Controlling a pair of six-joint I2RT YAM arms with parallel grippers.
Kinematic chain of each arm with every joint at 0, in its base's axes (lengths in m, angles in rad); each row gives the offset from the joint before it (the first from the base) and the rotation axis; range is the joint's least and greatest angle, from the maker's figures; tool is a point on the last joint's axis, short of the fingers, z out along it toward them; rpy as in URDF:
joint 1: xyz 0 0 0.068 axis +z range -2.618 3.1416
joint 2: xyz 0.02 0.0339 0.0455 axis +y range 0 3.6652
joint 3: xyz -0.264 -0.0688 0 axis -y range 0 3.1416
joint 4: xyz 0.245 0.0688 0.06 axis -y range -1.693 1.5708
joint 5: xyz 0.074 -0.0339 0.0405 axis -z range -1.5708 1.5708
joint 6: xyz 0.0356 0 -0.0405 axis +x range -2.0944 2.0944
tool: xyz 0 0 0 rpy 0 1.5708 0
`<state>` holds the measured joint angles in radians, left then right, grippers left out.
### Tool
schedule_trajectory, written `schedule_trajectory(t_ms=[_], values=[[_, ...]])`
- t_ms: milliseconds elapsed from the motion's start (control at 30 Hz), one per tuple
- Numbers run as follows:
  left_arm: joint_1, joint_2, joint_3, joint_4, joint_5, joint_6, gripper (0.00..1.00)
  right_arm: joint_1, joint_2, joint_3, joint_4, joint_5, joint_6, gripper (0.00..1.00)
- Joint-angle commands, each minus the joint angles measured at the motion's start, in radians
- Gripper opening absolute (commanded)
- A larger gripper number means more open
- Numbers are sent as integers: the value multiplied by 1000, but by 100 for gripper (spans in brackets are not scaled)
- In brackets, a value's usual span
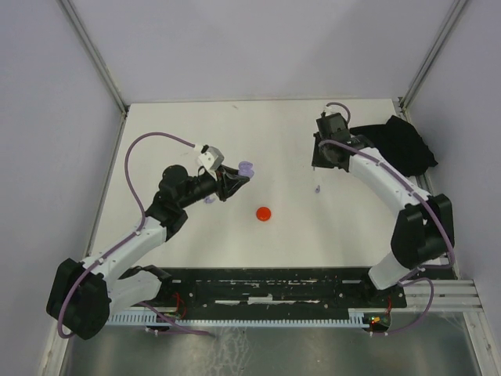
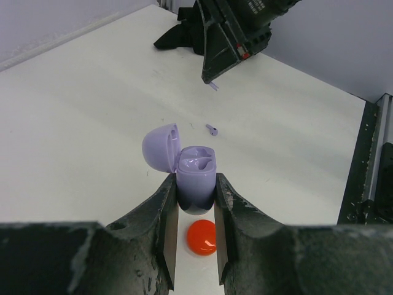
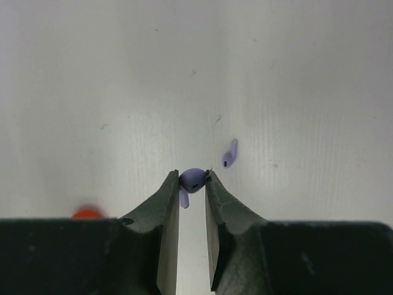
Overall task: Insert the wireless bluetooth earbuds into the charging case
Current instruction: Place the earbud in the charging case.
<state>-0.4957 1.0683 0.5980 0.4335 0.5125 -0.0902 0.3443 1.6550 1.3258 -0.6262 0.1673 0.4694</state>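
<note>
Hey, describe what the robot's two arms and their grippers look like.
The left arm and right arm share a build: white tube links between chunky black joints, with a lilac cable looping along each. A small white box sits by the left wrist. The jaws are black, wedge-shaped and scuffed, with flat inner faces.

Light: even, diffuse, from above; you get a bright white table (image 1: 282,149). Shadows: soft, faint. Overhead view: sharp across your frame. Right wrist view: red disc (image 3: 86,213) at lower left blurred. Both wrist views: bottom foreground dark, underexposed.
</note>
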Motion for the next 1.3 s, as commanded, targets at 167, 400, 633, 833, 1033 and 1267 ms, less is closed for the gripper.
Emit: schedule_trajectory(t_ms=[167,400,633,833,1033,1267], values=[[-7,2,-6,161,56,-71,3,203,-290,-60,161,84,51,22],[-7,-15,5,186,81,-68,3,295,-416,-96,303,32,51,22],[-6,-30,1,237,117,-85,3,361,-498,-162,516,-109,9,22],[-7,-24,-2,312,200,-117,3,381,-518,-210,673,-265,-30,22],[-6,-23,-4,361,225,-153,3,397,-520,-254,773,-338,-37,22],[-6,-24,-11,419,186,-202,3,411,-518,-285,841,-369,-31,22]])
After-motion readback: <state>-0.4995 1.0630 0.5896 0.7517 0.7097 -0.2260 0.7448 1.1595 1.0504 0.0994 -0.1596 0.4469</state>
